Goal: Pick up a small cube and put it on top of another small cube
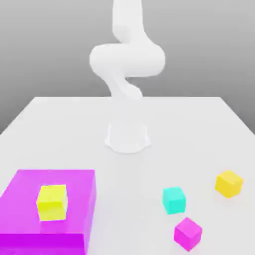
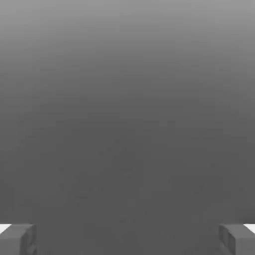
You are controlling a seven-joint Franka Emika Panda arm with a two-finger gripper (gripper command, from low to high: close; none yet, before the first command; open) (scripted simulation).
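The gripper point(image 2: 127, 240) is open and empty. From the arm's base point(image 1: 127, 139), the teal cube point(image 1: 174, 200) lies toward five o'clock in the exterior view.

White table point(image 1: 114, 184) — magenta block point(image 1: 60, 179), teal point(image 1: 174, 200), orange-yellow point(image 1: 229, 184), small magenta cubes point(image 1: 188, 234); arm base point(image 1: 127, 139).

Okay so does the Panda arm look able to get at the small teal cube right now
Probably yes: the teal cube sits uncovered on the table, with a gap between it and the magenta cube, and the tool is open.
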